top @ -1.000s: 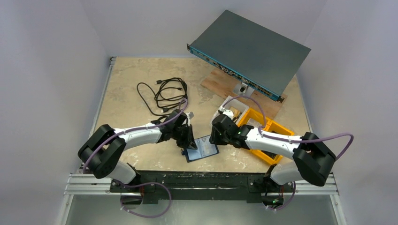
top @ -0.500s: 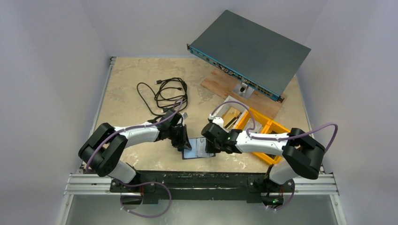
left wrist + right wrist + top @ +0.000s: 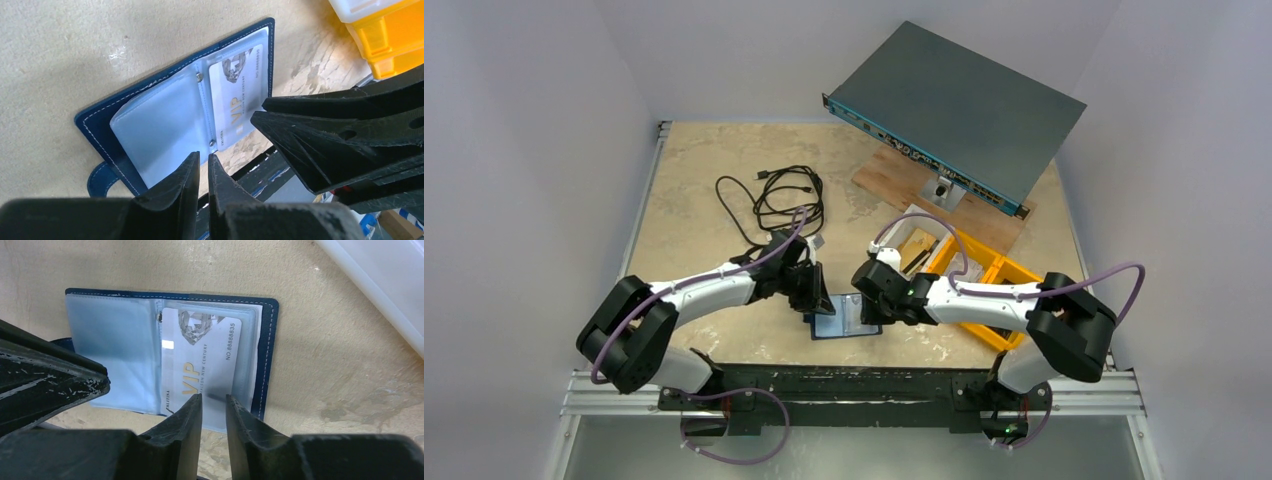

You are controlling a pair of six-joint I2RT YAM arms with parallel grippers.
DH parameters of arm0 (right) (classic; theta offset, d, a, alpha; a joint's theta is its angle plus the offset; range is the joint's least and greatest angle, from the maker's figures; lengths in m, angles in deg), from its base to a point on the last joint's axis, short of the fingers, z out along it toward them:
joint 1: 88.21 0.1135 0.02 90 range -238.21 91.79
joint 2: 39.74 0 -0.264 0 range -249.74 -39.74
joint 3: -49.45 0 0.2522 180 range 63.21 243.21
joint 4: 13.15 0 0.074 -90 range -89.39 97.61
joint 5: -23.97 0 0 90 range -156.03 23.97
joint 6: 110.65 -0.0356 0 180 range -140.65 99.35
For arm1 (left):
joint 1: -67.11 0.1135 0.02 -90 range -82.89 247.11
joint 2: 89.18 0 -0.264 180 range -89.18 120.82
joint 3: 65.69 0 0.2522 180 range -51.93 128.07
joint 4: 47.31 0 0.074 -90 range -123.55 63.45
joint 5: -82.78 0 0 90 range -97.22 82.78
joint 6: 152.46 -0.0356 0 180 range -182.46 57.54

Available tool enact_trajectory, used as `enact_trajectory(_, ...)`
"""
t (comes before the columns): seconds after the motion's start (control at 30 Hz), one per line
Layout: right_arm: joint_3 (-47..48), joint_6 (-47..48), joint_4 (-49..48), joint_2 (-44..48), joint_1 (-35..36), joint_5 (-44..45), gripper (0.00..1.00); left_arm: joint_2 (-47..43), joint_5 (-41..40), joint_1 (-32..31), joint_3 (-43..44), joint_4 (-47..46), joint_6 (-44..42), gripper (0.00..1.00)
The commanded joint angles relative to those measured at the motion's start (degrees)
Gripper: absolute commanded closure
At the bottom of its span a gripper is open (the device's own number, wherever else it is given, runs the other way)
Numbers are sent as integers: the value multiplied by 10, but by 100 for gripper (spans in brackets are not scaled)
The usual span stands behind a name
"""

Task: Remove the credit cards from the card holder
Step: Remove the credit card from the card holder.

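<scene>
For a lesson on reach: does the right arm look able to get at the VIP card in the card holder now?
Probably yes. The right gripper, fingertips slightly apart, hangs at the near edge of the VIP card; the card holder lies open, though a clear sleeve covers the card.

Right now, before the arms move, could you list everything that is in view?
card holder: one, navy blue, open, front centre
VIP card: one, white, in its clear sleeve
cable: one, black, rear left
rack unit: one, dark grey, rear right
wooden board: one, brown, under rack unit
yellow bins: count unclear, right side
white container: one, beside them
table: one, beige, underneath
left end effector: one, black, over holder's empty page
right end effector: one, black, over the card
</scene>
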Motion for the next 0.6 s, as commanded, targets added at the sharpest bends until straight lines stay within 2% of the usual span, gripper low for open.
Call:
enact_trajectory(0.0, 28, -10, 22, 5, -2, 38, 74, -5, 31, 3, 18, -25, 10, 89)
enact_trajectory(0.17, 22, -9, 21, 2, -10, 39, 74, 18, 53, 3, 10, -63, 26, 88)
enact_trajectory(0.43, 27, -7, 6, -22, -11, 26, 87, 54, 55, 3, 3, -95, 34, 86)
enact_trajectory(0.57, 30, -6, 3, -32, -10, 20, 92, 73, 34, 3, 0, -86, 29, 91)
